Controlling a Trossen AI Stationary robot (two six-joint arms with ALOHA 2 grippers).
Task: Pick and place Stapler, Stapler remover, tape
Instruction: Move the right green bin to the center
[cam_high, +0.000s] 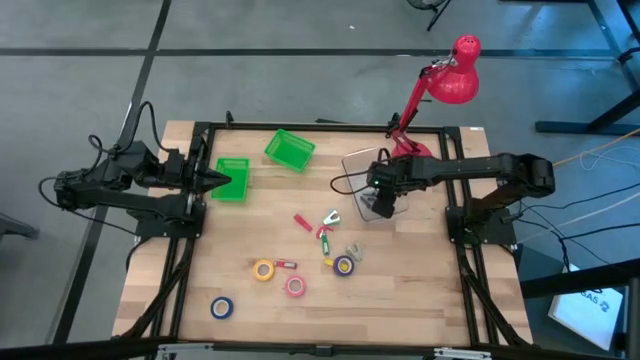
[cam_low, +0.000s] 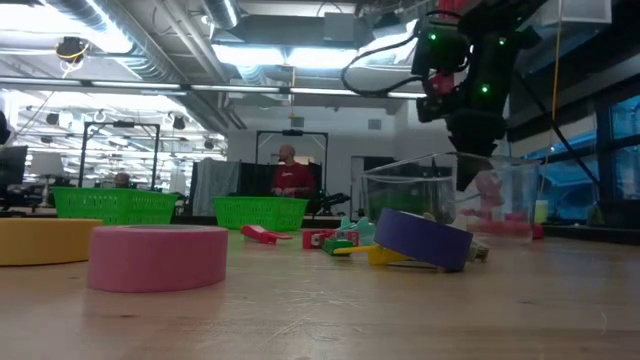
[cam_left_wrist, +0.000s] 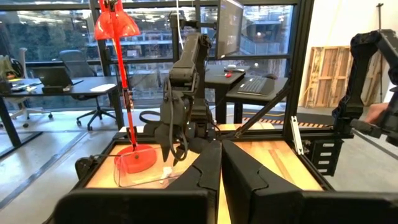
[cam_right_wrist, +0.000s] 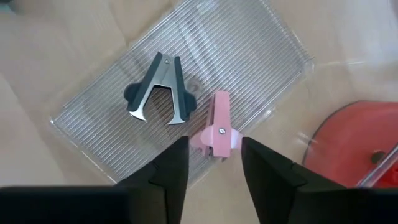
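Note:
My right gripper (cam_right_wrist: 214, 157) is open and points down over a clear ribbed tray (cam_high: 362, 172) near the table's far right. A dark staple remover (cam_right_wrist: 158, 93) and a pink one (cam_right_wrist: 217, 129) lie flat in the tray; the pink one is just below my open fingers, untouched. On the wood nearer the front lie a yellow tape roll (cam_high: 264, 270), a pink one (cam_high: 295, 286), a blue one (cam_high: 222, 307) and a purple one (cam_high: 343, 265). Small red and green items (cam_high: 318, 224) lie at mid-table. My left gripper (cam_high: 218, 180) waits shut beside a green bin (cam_high: 234, 178).
A second green bin (cam_high: 289, 149) sits at the far edge. A red desk lamp stands with its base (cam_high: 412, 150) just behind the tray and its shade (cam_high: 455, 78) beyond the table. A black frame rims the table. People show in the room behind (cam_low: 288, 175).

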